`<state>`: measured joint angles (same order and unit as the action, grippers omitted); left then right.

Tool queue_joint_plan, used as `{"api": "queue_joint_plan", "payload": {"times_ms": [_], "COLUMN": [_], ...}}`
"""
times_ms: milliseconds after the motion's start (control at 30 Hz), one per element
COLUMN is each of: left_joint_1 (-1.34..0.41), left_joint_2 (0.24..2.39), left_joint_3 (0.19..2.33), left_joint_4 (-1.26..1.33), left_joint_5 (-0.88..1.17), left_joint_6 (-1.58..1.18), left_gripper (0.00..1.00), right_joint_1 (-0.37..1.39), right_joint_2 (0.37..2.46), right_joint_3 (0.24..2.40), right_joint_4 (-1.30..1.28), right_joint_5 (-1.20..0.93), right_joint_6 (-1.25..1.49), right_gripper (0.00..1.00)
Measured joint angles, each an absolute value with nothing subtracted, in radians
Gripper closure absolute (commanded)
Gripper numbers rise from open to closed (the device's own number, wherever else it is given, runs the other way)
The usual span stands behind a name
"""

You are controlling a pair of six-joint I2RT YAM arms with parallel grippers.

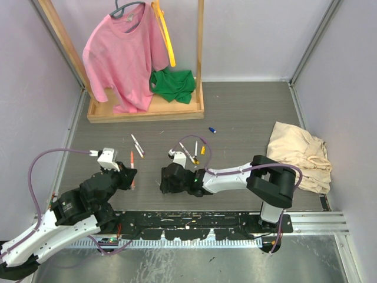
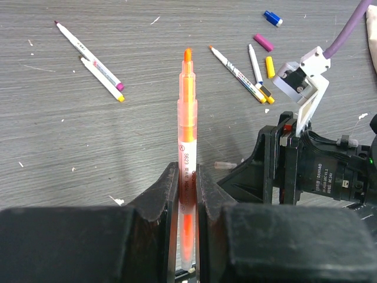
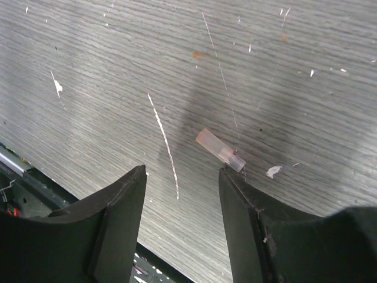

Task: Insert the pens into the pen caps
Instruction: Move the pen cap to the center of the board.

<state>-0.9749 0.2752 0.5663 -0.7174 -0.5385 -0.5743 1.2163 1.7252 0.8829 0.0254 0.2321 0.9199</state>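
My left gripper (image 2: 187, 172) (image 1: 126, 175) is shut on an orange pen (image 2: 187, 124) (image 1: 132, 160), whose uncapped tip points away from the wrist. My right gripper (image 3: 182, 171) (image 1: 166, 180) hangs open low over the table. A small translucent pinkish pen cap (image 3: 220, 150) (image 2: 225, 164) lies flat just beyond its right fingertip, touching neither finger. Two more pens (image 2: 94, 62) (image 1: 137, 145) lie far left. Another two pens (image 2: 244, 73) (image 1: 191, 150) lie beside a yellow cap (image 2: 270, 66), a magenta cap (image 2: 263, 42) and a blue cap (image 2: 272, 18) (image 1: 212, 130).
A wooden clothes rack (image 1: 147, 109) with a pink shirt (image 1: 123, 56) and a green cloth (image 1: 172, 84) stands at the back. A beige cloth (image 1: 300, 153) lies at the right. A black metal rail (image 1: 194, 224) runs along the near edge.
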Motion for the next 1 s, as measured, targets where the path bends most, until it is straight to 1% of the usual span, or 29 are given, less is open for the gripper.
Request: {"api": "queue_joint_plan", "payload": {"times_ms": [267, 467, 833, 1000], "left_joint_1": [-0.975, -0.975, -0.975, -0.975], "left_joint_2": [0.284, 0.284, 0.284, 0.282], "left_joint_3": [0.566, 0.566, 0.566, 0.566], "left_joint_4": [-0.717, -0.717, -0.717, -0.716], "left_joint_5": [-0.538, -0.537, -0.534, -0.533], "left_joint_6": [-0.568, -0.564, -0.562, -0.561], "left_gripper": [1.0, 1.0, 1.0, 1.0], "right_joint_1": [1.208, 1.207, 1.206, 1.206], "right_joint_2": [1.762, 1.792, 1.794, 1.796], "right_joint_3": [0.934, 0.997, 1.048, 1.121], "right_joint_4": [-0.002, -0.079, -0.216, -0.279], "right_joint_5": [0.257, 0.297, 0.369, 0.416], "right_joint_6": [0.92, 0.914, 0.892, 0.902], "right_gripper": [0.41, 0.41, 0.41, 0.41]}}
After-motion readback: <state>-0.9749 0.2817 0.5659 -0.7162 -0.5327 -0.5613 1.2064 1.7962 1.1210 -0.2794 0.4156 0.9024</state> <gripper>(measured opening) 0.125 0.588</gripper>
